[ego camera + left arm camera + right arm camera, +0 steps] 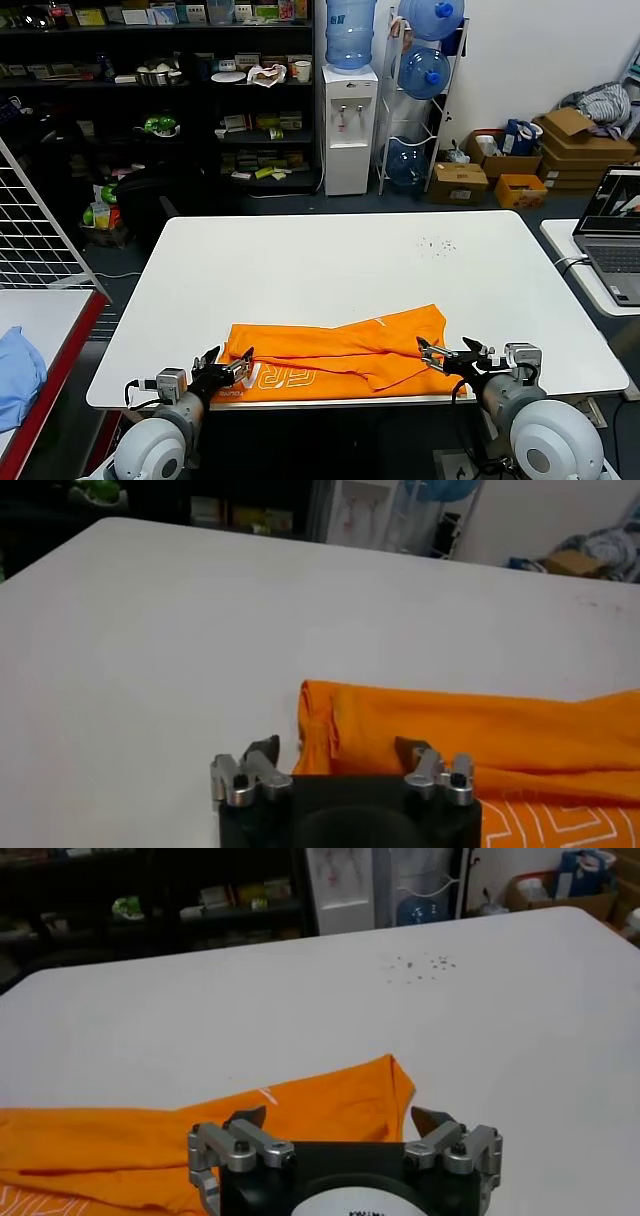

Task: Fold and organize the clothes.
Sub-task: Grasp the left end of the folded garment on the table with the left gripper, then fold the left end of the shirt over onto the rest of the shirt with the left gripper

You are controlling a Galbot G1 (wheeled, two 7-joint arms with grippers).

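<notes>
The orange T-shirt (340,352) lies folded into a long band along the near edge of the white table (330,260), with white lettering showing on its front strip. My left gripper (228,367) is open at the shirt's left end, its jaws spread on either side of the folded corner (330,720). My right gripper (440,357) is open at the shirt's right end, jaws spread around the corner there (370,1098). Neither holds cloth.
A light blue cloth (18,375) lies on a side table at the left. A laptop (612,235) sits on another table at the right. Shelves, a water dispenser (348,120) and boxes stand beyond the table.
</notes>
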